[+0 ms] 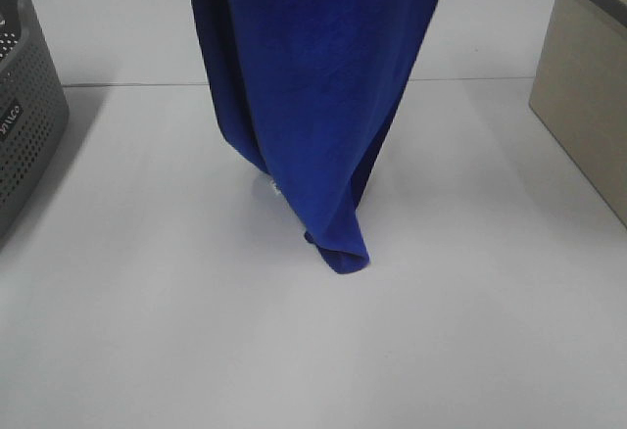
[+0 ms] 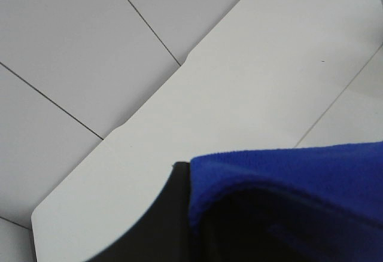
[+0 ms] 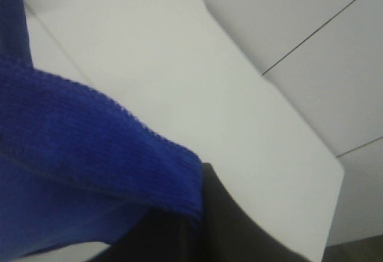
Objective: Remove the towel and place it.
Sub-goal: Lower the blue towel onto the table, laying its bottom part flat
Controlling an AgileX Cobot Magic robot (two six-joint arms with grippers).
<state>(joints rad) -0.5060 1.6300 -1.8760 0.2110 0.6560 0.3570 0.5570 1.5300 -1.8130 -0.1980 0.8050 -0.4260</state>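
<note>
Blue towel [image 1: 313, 106] fills the upper middle of my high view, hanging from above the frame in long folds that narrow to a point. That lowest corner looks to be hanging in the air above the white table [image 1: 147, 351].

On the left wrist view a stitched edge of the towel [image 2: 299, 172] drapes over the dark body of the left gripper [image 2: 155, 226]. On the right wrist view the cloth [image 3: 72, 142] lies the same way over the right gripper [image 3: 239, 232]. Cloth hides both sets of fingers, but both are closed together, each pinching the towel.

For room, I have bare tabletop on every side of the hanging corner. A grey perforated basket [image 1: 24, 125] sits at the table's left edge, and a beige box [image 1: 583, 86] stands at the right edge, both well apart from the towel. Both wrist views show the table's outer edge with tiled floor [image 2: 72, 46] beyond it.
</note>
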